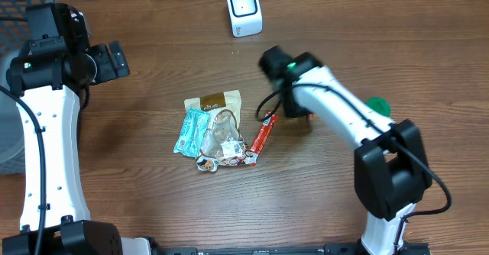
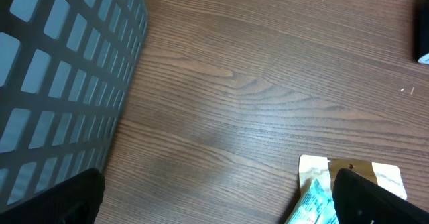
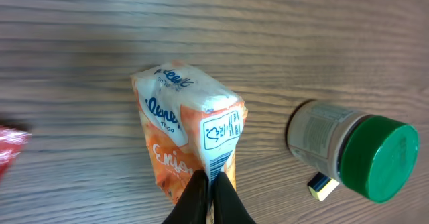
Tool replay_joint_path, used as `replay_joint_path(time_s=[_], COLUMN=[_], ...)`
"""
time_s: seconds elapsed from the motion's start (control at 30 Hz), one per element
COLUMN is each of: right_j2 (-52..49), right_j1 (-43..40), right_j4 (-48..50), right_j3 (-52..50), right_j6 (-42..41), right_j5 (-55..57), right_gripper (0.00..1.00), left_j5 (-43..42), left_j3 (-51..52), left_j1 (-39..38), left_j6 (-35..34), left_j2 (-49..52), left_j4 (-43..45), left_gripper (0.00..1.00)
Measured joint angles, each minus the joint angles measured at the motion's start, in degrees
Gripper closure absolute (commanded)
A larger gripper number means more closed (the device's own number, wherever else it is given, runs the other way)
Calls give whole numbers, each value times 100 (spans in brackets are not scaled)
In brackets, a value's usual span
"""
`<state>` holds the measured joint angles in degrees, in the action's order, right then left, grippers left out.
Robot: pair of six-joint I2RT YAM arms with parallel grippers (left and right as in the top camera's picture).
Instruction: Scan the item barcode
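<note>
The right pincer (image 3: 210, 185) is clenched on the tissue pack (image 3: 182, 133). In the right wrist view you see both fingers pressed together on the pack's lower edge, just below a white printed panel. The pack is orange and white and points away from the fingers, across the wood grain. You cannot tell from these views whether it rests on the tabletop (image 1: 153, 201) or hangs just above it.

In the overhead view, find the right arm reaching toward the middle of the tabletop. Only a sliver of the tissue pack (image 1: 308, 117) shows beneath its wrist. The white scanner (image 1: 244, 9) stands at the far edge, well apart from the pack.

Note the jar (image 3: 348, 153) with a green lid standing upright near the pack, not touching it. A small yellow object (image 3: 324, 186) sits just beside the jar.

The left pincer (image 1: 116, 60) is released, with its fingers spread wide in the left wrist view and nothing between them. It hangs beside the grey mesh basket (image 2: 60, 70) at the left of the tabletop.

A loose pile lies at the centre: a kraft pouch (image 1: 215, 101), a teal packet (image 1: 191, 130) and a red stick packet (image 1: 262, 137). The red stick packet is nearest the right pincer.
</note>
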<state>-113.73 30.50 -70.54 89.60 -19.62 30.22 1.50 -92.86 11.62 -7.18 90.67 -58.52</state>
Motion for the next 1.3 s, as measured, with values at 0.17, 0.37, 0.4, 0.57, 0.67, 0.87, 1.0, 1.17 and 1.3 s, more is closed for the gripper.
replay_joint_path(time_s=[0.17,0.37,0.4,0.57,0.67,0.87,1.0,1.17,1.3], right_j2=[-2,-107,-140,-267,-308,-442,-525,-529,-529], right_j1=[337,293,286,284,284,284,286,286,284], right_j4=[-68,-629,-640,-479,-407,-376,-345,-319,-315], right_j3=[-4,-22,-63,-348,-501,-562,-562,-562,-562], right_j6=[-407,-892,-975,-1158,-1196,-1233,-1237,-1235,-1235], right_j5=[319,826,909,1117,1178,1244,1248,1228,1176], right_gripper=[96,96,96,96,96,96,96,96,96], left_j5=[0,0,2,0,2,2,2,0,0], left_j3=[0,0,2,0,2,2,2,0,0], left_j1=[0,0,0,0,0,0,0,0,0], left_j6=[0,0,0,0,0,0,0,0,0], left_j2=[0,0,0,0,0,0,0,0,0], left_j4=[0,0,0,0,0,0,0,0,0], left_gripper=[0,0,0,0,0,0,0,0,0])
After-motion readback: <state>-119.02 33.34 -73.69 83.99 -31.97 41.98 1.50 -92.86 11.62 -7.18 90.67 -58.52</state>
